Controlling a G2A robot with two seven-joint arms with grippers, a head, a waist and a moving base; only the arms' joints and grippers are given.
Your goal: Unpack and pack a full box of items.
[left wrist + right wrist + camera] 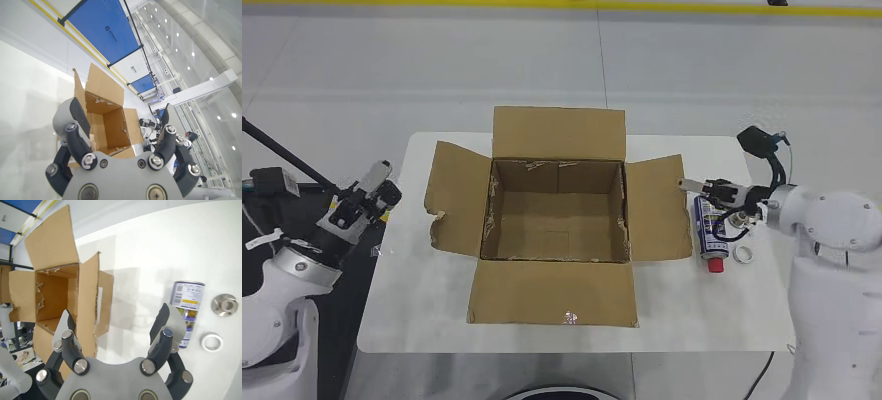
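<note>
Top view: the box [557, 215] stands open in the middle of the white surface [662, 310], with all four flaps folded outward and its brown bottom showing. The left hand [380, 182] hangs off the surface's left edge, well apart from the box. The right hand [694, 187] sits just beside the box's right flap, over the far end of a spray can [709, 235] that lies on its side with its red cap toward the near edge. A white ring [745, 254] lies just beside the cap end. A grey floor [392, 70] surrounds the surface, with a yellow line [542, 4] at the far side.

Left wrist view: the left hand [121, 111] is spread wide, with nothing between its dark pads [79, 113]. The box [111, 123] shows beyond it, torn along its rims. Behind are blue panels [105, 34], a yellow line [81, 41] and rows of ceiling lights.

Right wrist view: the right hand [115, 313] is also spread wide and holds nothing. One finger is in line with the box [54, 291]. The spray can [187, 294] lies by the other finger, outside the gap between the two. Whether that finger touches the can cannot be told. A metal flange [224, 305] lies just beside the can, and the white ring [212, 343] is near the flange. All three rest on the surface [151, 247].
</note>
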